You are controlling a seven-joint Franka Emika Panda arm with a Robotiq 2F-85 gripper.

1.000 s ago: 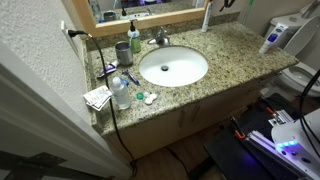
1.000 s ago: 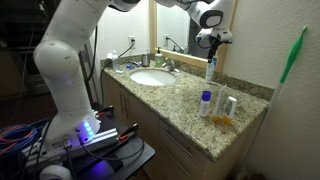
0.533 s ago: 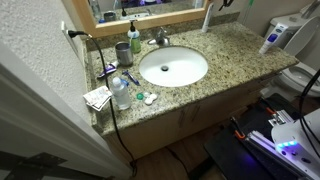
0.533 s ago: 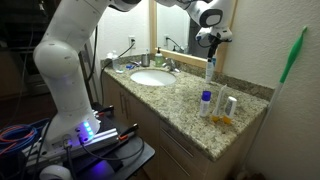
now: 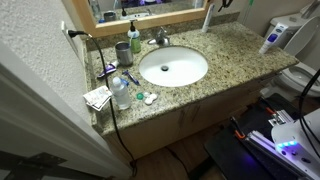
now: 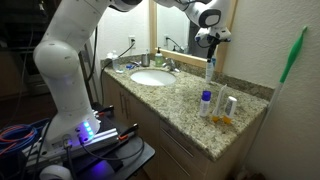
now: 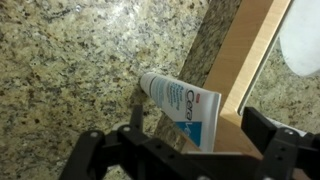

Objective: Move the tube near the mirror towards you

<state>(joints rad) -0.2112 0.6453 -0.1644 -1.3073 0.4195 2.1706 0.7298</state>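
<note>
The tube (image 7: 185, 108) is slim and white with blue lettering. It stands upright in front of the tan wooden frame of the mirror (image 7: 245, 60) at the back of the granite counter. It shows in both exterior views (image 5: 207, 18) (image 6: 209, 70). My gripper (image 7: 200, 125) is open, with one finger on each side of the tube's upper part and not touching it. In an exterior view the gripper (image 6: 210, 38) hangs just above the tube, close to the mirror frame (image 6: 222, 60).
A white sink (image 5: 173, 67) with a faucet (image 5: 158, 38) sits mid-counter. A green soap dispenser (image 5: 135, 38), a cup (image 5: 122, 50) and a clear bottle (image 5: 120, 92) stand at one end. A white-and-blue bottle (image 6: 205, 103) stands at the other end.
</note>
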